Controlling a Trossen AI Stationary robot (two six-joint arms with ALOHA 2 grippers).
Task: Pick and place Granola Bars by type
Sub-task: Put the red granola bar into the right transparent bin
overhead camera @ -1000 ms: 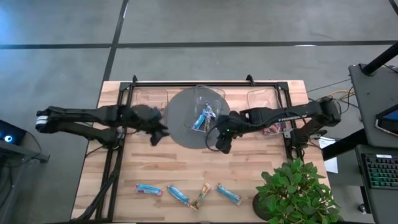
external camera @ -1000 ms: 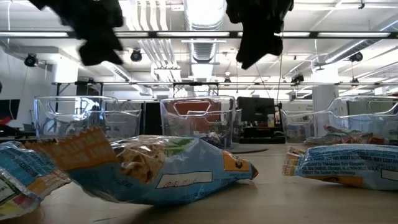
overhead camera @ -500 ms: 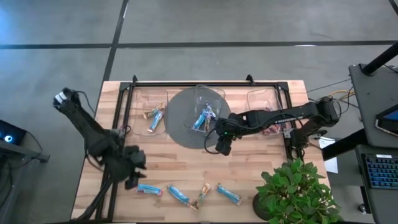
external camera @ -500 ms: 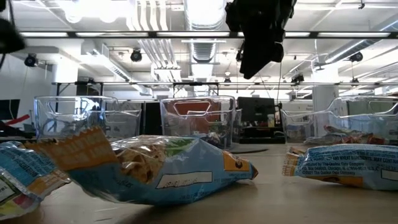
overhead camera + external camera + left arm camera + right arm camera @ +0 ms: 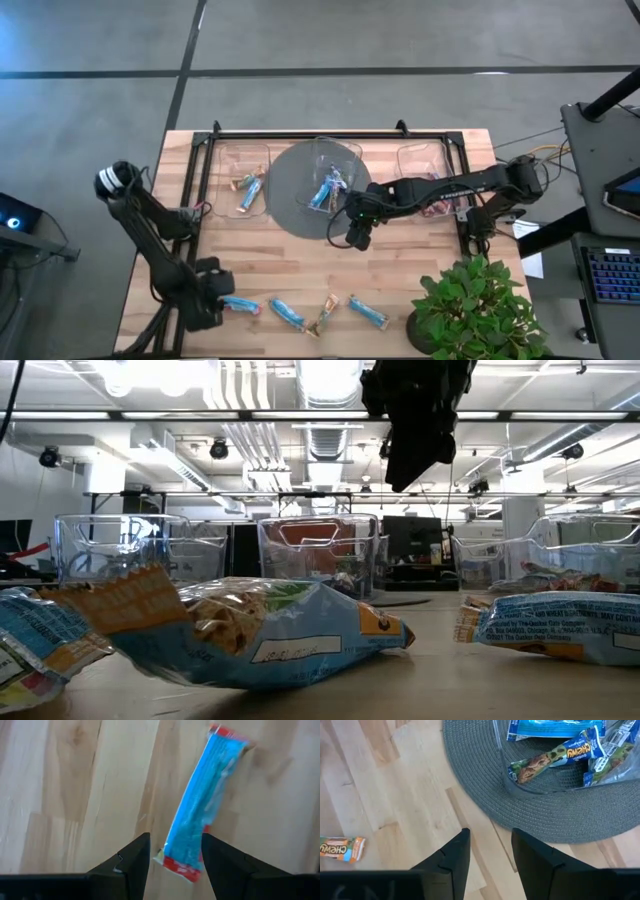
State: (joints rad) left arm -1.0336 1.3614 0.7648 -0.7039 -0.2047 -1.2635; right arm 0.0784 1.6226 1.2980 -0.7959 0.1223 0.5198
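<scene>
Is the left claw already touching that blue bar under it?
Cannot tell. In the left wrist view the open left gripper straddles the blue bar's end, one finger overlapping its edge, but height above it is unclear.

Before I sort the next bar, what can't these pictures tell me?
- Right bin, high view: the right arm hides most of its contents.
- Blue bar, left wrist view: wrapper print too blurred to read; left gripper open over its end.
- Left bin, low view: foreground wrappers hide its floor.
</scene>
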